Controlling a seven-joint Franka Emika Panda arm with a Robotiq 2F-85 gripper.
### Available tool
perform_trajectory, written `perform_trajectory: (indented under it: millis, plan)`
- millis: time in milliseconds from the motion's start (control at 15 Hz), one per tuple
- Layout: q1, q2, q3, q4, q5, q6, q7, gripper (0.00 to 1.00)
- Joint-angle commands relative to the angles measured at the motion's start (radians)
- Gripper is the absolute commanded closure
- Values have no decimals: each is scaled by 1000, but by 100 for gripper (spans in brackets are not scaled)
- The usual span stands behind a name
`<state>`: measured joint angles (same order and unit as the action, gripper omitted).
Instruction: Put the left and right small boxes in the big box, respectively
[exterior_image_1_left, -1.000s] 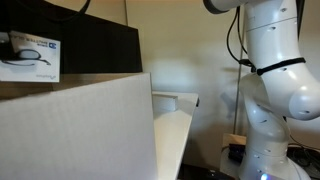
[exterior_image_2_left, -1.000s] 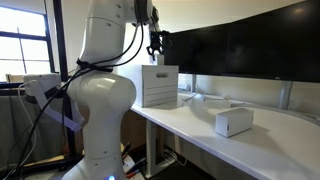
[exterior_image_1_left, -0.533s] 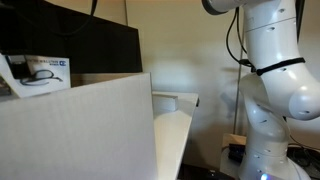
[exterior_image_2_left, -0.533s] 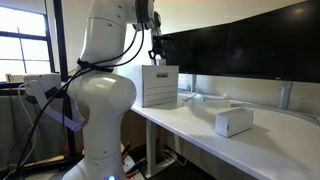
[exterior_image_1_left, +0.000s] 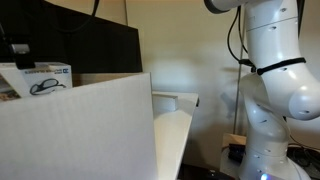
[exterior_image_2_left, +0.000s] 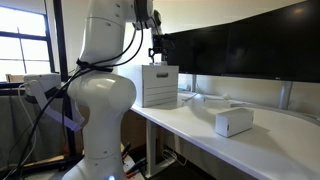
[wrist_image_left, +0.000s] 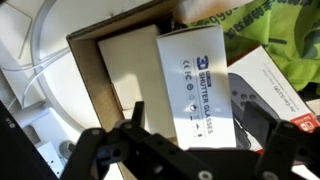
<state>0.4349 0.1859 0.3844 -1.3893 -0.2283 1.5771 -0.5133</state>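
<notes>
A small white box (wrist_image_left: 196, 84) printed "shutter glasses" lies below my gripper (wrist_image_left: 200, 110), whose jaws stand open and wide apart on either side of it without touching it. In an exterior view this box (exterior_image_1_left: 42, 79) sits tilted, its lower part hidden behind the big box's pale wall (exterior_image_1_left: 80, 130), with my gripper (exterior_image_1_left: 18, 48) just above it. The big box (exterior_image_2_left: 160, 85) stands at the table's end under my gripper (exterior_image_2_left: 156, 55). Its brown corrugated rim (wrist_image_left: 85, 70) shows in the wrist view. Another small white box (exterior_image_2_left: 233, 122) lies on the table.
Black monitors (exterior_image_2_left: 240, 50) line the back of the white table (exterior_image_2_left: 195, 125). The robot's white body (exterior_image_2_left: 100, 110) stands beside the table's end. Green packing (wrist_image_left: 270, 25) and a white printed carton (wrist_image_left: 272, 90) lie inside the big box.
My gripper has opened wider. The small box it held has dropped lower and tilted, sinking behind the big box's wall.
</notes>
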Motion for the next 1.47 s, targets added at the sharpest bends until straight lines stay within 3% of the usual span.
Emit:
perform_trajectory:
  millis: [0,200,600,933,1400]
  plan:
    - [-19,-85,-15,-60,-5,31,0,0]
    - [-27,-124,-43,-61,-6,34,25,0]
    - [-73,-201,-128,-105,48,33,192,0]
    - [-140,-304,-232,-238,108,52,307,0]
    - [-296,-437,-300,-429,99,103,398,0]
